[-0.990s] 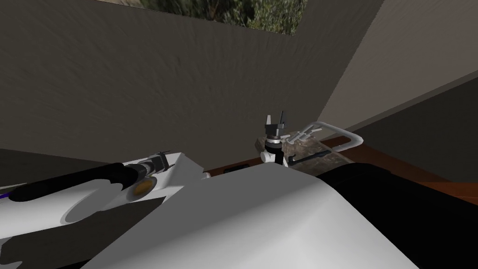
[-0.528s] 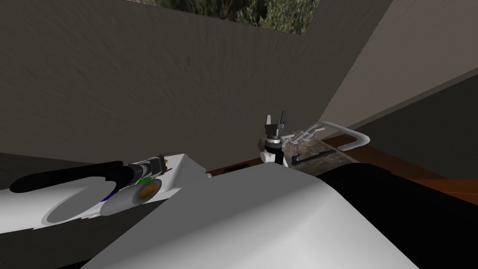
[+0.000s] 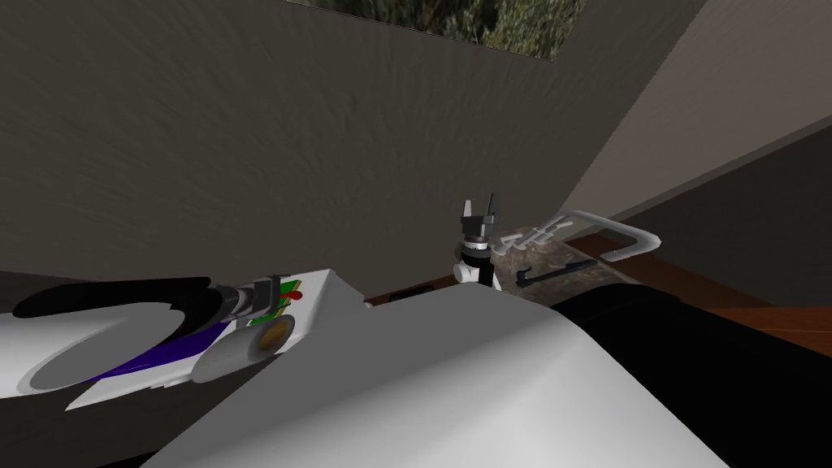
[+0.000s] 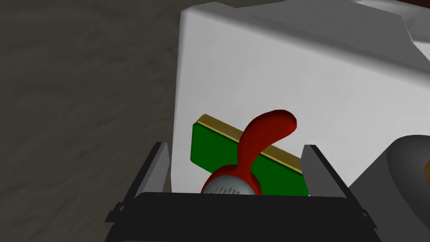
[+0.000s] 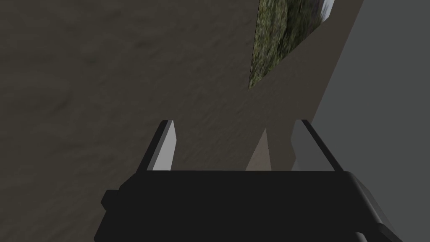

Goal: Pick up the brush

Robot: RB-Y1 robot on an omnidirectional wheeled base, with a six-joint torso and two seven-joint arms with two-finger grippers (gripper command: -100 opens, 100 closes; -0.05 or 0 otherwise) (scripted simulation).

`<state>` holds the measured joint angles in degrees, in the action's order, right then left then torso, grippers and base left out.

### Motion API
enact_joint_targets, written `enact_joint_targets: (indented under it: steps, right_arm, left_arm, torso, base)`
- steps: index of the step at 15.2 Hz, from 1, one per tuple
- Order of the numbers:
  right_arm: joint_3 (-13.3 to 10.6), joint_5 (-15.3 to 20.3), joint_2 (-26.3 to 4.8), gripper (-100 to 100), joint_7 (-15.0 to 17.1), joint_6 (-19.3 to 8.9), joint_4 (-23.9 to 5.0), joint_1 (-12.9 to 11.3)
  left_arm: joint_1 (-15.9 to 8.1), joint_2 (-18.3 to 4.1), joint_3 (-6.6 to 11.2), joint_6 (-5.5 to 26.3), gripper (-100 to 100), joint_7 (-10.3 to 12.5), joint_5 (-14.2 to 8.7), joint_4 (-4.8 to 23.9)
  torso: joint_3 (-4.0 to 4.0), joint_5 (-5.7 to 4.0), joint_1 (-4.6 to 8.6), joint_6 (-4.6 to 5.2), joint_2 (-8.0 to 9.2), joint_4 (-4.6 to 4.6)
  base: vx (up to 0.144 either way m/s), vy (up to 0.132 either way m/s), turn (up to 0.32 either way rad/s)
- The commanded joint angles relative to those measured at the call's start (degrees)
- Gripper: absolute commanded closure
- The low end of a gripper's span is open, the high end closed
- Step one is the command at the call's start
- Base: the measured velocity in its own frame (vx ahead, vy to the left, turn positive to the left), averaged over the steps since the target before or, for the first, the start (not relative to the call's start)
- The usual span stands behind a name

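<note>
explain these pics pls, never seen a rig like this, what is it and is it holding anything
It is a two-armed robot, drawn by a simulator. The wide picture looks down from its head; the other two look along each hand's gripper. The left gripper is open, a finger on either side of a red brush with a round grey head, lying across a green block on a white box. A grey roll lies nearby. The right gripper is raised near the wall, open. Nothing is held yet.
</note>
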<state>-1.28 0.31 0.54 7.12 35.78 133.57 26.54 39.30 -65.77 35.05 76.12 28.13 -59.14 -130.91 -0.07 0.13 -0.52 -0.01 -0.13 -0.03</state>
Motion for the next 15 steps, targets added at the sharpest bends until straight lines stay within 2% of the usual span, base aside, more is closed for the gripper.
enact_joint_targets:
  steps: [1,2,4,8,9,10,13,14,15]
  right_arm:
    - [0.0,0.0,0.0,0,0.0,0.0,0.0,0.0]
    - [0.0,0.0,0.0,0,0.0,0.0,0.0,0.0]
    - [0.0,0.0,0.0,0,0.0,0.0,0.0,0.0]
    - [0.0,0.0,0.0,0,0.0,0.0,0.0,0.0]
    - [0.0,0.0,0.0,0,0.0,0.0,0.0,0.0]
    - [0.0,0.0,0.0,0,0.0,0.0,0.0,0.0]
    - [0.0,0.0,0.0,0,0.0,0.0,0.0,0.0]
    - [0.0,0.0,0.0,0,0.0,0.0,0.0,0.0]
    - [0.0,0.0,0.0,0,0.0,0.0,0.0,0.0]
  left_arm:
    - [0.0,-1.9,0.35,2.9,-100,0.7,-1.8,0.4]
    - [0.0,-1.9,0.35,2.9,-100,0.7,-1.8,0.4]
    - [0.2,-3.7,0.98,5.7,-100,1.3,-3.9,0.7]
    - [0.5,-5.2,1.53,8.2,-100,1.8,-5.7,0.8]
    - [0.4,-4.7,1.38,7.2,-100,1.6,-5.1,0.8]
    - [0.2,-3.8,-0.06,6.3,-100,0.8,-3.6,2.6]
    - [0.0,-2.9,-1.59,5.0,-100,-0.2,-1.9,4.5]
    - [0.1,-3.3,-1.11,5.6,-100,0.4,-2.5,3.6]
    - [0.1,-3.2,-1.25,5.3,100,0.2,-2.3,3.9]
  torso:
    - [0.0,0.0,0.0,0.0,0.0,0.0]
    - [0.01,-0.01,0.04,0.0,0.02,0.0]
    - [0.05,-0.03,0.09,0.0,0.09,0.02]
    - [0.04,-0.03,0.1,0.0,0.07,0.02]
    - [0.05,-0.03,0.12,0.0,0.08,0.02]
    - [0.06,-0.04,0.21,0.0,0.1,0.02]
    - [0.13,-0.12,0.56,0.02,0.23,0.05]
    - [0.14,-0.13,0.61,0.02,0.25,0.05]
    - [0.12,-0.07,0.58,0.02,0.23,0.04]
  base:
    - [0.03,0.092,-0.018]
    - [0.014,0.083,-0.015]
    - [0.02,0.098,-0.014]
    - [0.026,0.087,-0.016]
    - [0.013,0.049,-0.009]
    - [-0.002,0.005,-0.096]
    - [-0.02,-0.033,-0.124]
    - [-0.014,-0.018,-0.026]
    - [-0.005,-0.005,0.002]
